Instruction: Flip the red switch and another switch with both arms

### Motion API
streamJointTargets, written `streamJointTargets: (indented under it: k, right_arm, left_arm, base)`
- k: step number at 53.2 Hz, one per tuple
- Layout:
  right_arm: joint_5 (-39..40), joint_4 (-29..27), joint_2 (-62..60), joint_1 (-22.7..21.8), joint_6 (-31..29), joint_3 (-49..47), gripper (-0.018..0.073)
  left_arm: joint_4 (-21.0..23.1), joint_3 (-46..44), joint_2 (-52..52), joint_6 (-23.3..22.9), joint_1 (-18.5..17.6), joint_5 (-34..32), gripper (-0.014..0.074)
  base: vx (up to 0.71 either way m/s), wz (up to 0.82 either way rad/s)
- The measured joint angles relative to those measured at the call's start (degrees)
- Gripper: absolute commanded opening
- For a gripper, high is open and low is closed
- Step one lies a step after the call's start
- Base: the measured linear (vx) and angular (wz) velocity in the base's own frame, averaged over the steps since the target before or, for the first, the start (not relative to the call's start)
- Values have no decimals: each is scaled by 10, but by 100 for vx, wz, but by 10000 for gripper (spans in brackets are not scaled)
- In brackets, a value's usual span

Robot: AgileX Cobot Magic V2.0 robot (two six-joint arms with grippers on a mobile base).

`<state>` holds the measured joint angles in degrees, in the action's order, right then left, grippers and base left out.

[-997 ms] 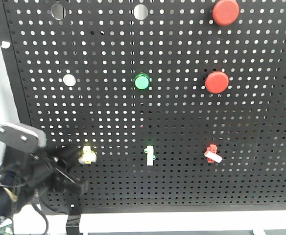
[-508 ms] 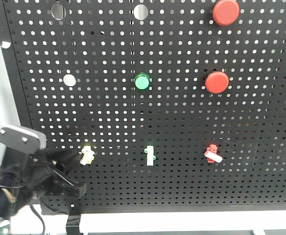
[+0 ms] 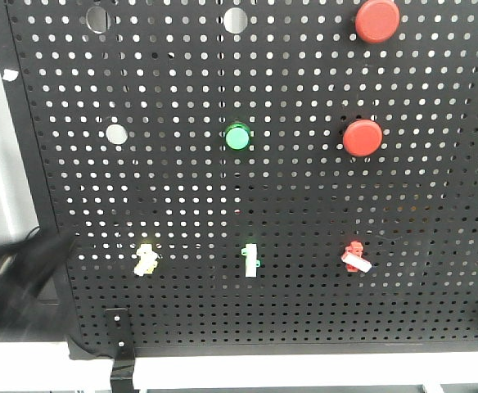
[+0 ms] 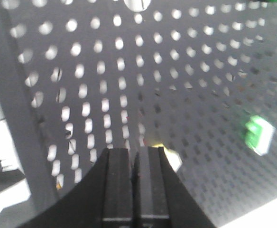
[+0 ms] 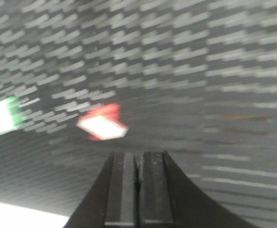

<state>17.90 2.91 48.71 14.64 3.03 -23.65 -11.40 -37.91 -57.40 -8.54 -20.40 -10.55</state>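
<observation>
The red switch [image 3: 354, 256] is a tiny red toggle with a white tip, low on the right of the black pegboard [image 3: 304, 188]. The pale-yellow switch [image 3: 146, 259] sits on the same row to the left. My left arm [image 3: 18, 278] is only a dark blur at the lower left, clear of the yellow switch. In the left wrist view my left gripper [image 4: 133, 151] is shut and empty, with the yellow switch [image 4: 172, 159] just behind its right finger. My right gripper [image 5: 138, 154] is shut and empty, below and right of the red switch [image 5: 103, 123].
A green-and-white upright toggle [image 3: 250, 260] stands between the two switches. Above are a green round button [image 3: 237, 137] and two large red push buttons [image 3: 362, 137], [image 3: 376, 20]. The board's left frame edge [image 3: 26, 147] and a white ledge [image 3: 304, 372] border it.
My left arm has pulled back from the yellow switch toward the lower left and is now a motion blur. The yellow switch has flipped; the other switches look unmoved.
</observation>
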Motion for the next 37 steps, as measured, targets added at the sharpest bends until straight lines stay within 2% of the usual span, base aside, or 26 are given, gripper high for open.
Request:
streamJointTargets:
  k: [11,24,37]
  right_arm:
    - [65,1,127,48,0,-59,-6]
    - [99,1,244,53,27,-143,-6]
    - [116,2,298,53,45,-187,-6]
  left_arm:
    - [0,59,37,0,0,0,3]
    - [0,63,43,0,0,-8,3]
    - [0,63,43,0,0,-22,3]
  base:
    - [0,0]
    - [0,0]
    - [0,0]
